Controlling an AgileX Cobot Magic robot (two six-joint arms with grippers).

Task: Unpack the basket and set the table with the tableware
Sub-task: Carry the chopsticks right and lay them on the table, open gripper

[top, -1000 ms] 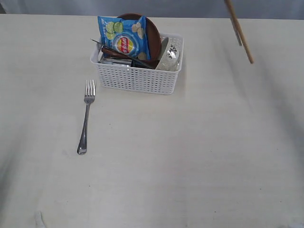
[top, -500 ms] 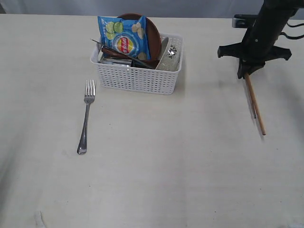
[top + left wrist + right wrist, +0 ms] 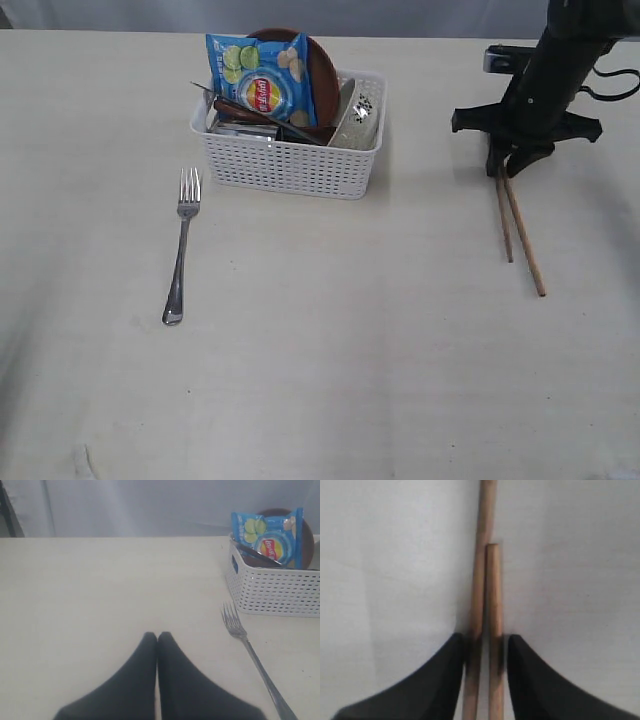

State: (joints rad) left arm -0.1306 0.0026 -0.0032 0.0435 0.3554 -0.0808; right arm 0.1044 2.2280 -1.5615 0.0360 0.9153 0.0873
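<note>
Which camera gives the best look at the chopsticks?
Exterior view: both chopsticks lie full-length on the table, slightly splayed. The right wrist view shows only a stretch of them inside the right gripper; the left wrist view misses them.

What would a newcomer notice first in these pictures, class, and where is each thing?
The bright blue chips bag stands out, propped in the white basket, top centre of the exterior view. At right, the black right gripper straddles the ends of two wooden chopsticks. A steel fork lies alone below the basket's left end.
</note>
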